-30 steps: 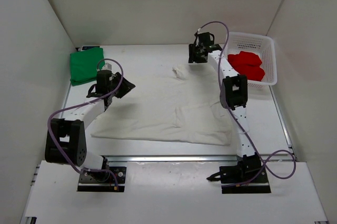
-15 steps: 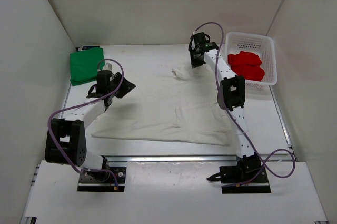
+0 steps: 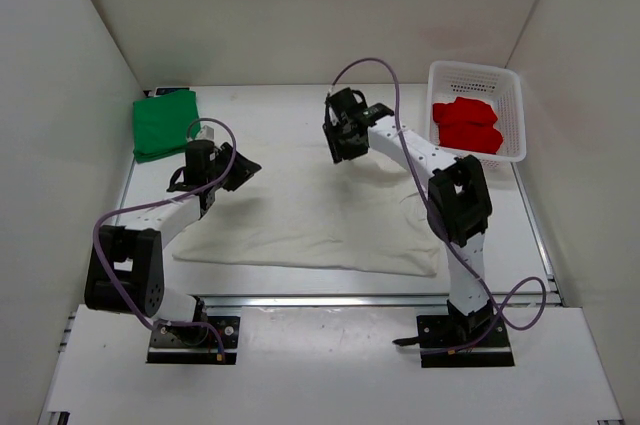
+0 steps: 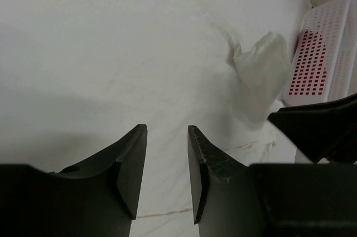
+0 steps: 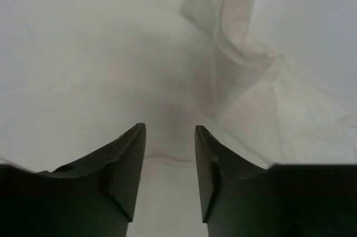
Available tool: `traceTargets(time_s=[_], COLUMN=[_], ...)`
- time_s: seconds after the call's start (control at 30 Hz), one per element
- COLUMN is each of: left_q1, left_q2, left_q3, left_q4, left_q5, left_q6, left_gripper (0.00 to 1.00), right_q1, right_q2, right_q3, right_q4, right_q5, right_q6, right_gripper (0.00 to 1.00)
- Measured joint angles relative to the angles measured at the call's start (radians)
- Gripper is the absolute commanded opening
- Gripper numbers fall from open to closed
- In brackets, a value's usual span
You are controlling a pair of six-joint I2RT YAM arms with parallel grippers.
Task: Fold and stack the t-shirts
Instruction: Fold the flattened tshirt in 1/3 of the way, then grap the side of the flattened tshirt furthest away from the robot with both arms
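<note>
Green t-shirt [image 3: 165,125]: folded small, it lay at the far left corner of the table [image 3: 280,105], well apart from both arms
Left gripper [image 3: 240,167]: it hovered over the left part of the spread cloth, almost where it had been a second earlier; the left wrist view showed its jaws a little apart with nothing between them [image 4: 166,131]
Off-white t-shirt [image 3: 310,215]: it lay spread flat across the middle of the table, not yet folded
Right gripper [image 3: 340,150]: it was moving fast above the shirt's far part; its jaws stood apart and empty [image 5: 170,131]
Change: within the last second the right arm had swung left, away from the basket side, to the bunched far corner [image 4: 259,72] of the shirt; the shirt itself had barely shifted
Meaning for the task: the right arm had probably not yet reached its pick-up point, while the corner still lay ahead of the fingertips and ungripped, so the fold seemed to be only starting
Long axis: the off-white t-shirt ran left to right across the table, broadest along its near edge and narrowing to the raised corner, which pointed toward the far wall; neck and hem could not be told apart
Red t-shirt [image 3: 468,125]: crumpled, it sat inside the white mesh basket [image 3: 470,70] at the far right, untouched
</note>
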Motion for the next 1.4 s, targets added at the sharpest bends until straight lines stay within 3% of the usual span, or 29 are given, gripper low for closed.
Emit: traceTargets(time_s=[0.13, 0.23, 0.33, 0.47, 0.63, 0.8, 1.17, 1.2, 1.37, 1.4], left_q1=[-0.002, 0.0, 0.006, 0.011, 0.013, 0.017, 0.042, 0.042, 0.043, 0.043], left_q2=[-0.01, -0.021, -0.024, -0.03, -0.031, -0.026, 0.006, 0.007, 0.026, 0.033], left_q3=[-0.019, -0.028, -0.029, -0.029, -0.029, -0.028, 0.002, 0.002, 0.008, 0.013], left_q4=[0.014, 0.021, 0.027, 0.028, 0.036, 0.042, 0.029, 0.028, 0.027, 0.023], left_q5=[0.014, 0.02, 0.023, 0.021, 0.023, 0.021, 0.006, 0.005, -0.003, -0.006], left_q6=[-0.015, -0.023, -0.032, -0.032, -0.034, -0.032, -0.024, -0.024, -0.02, -0.018], left_gripper=[0.46, 0.46, 0.46, 0.46, 0.45, 0.45, 0.46, 0.46, 0.45, 0.46], right_q1=[0.004, -0.07, -0.164, -0.258, -0.27, -0.288, -0.305, -0.305, -0.308, -0.309], right_q2=[-0.09, -0.165, -0.223, -0.241, -0.233, -0.189, -0.058, -0.055, -0.055, -0.055], right_q3=[-0.204, -0.319, -0.37, -0.413, -0.537, -0.563, -0.526, -0.526, -0.526, -0.526], right_q4=[0.048, 0.103, 0.183, 0.312, 0.427, 0.525, 0.611, 0.613, 0.641, 0.645], right_q5=[-0.042, -0.085, -0.143, -0.217, -0.327, -0.422, -0.457, -0.466, -0.508, -0.517], right_q6=[0.014, 0.027, 0.048, 0.071, 0.096, 0.132, 0.174, 0.177, 0.195, 0.2], right_gripper=[0.42, 0.31, 0.29, 0.34, 0.37, 0.36, 0.38, 0.37, 0.1, 0.09])
